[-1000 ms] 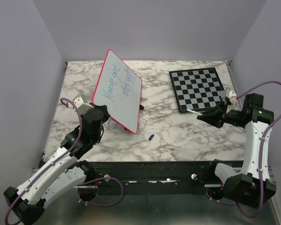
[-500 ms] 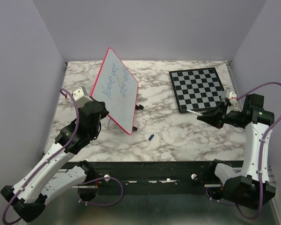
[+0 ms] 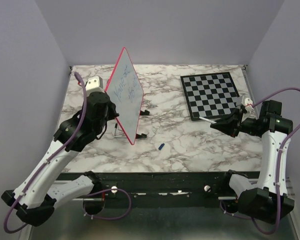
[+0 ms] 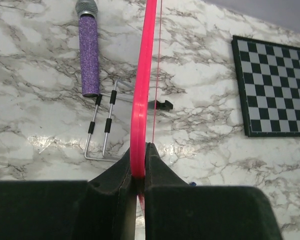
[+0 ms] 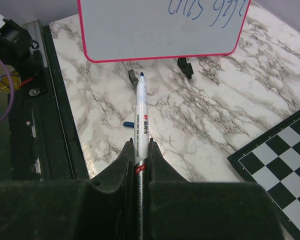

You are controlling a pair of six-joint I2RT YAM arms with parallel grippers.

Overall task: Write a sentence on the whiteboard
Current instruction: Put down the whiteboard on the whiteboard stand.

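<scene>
The whiteboard, white with a pink-red rim, is raised off the table and stands steeply on edge at the left. My left gripper is shut on its near rim; in the left wrist view the rim runs straight up from between the jaws of the gripper. The sentence is in blue in two lines, and part of it shows in the right wrist view. My right gripper hovers at the right, shut on a white marker, blue tip bare and pointing at the whiteboard.
A chessboard lies at the back right. The blue marker cap lies on the marble near the front. A wire stand and a purple glittery microphone lie under the board's left side. The wire stand has black ends.
My left arm has risen and swung the whiteboard up from a leaning slope to nearly on edge. The right arm and the marker have stayed put.
</scene>
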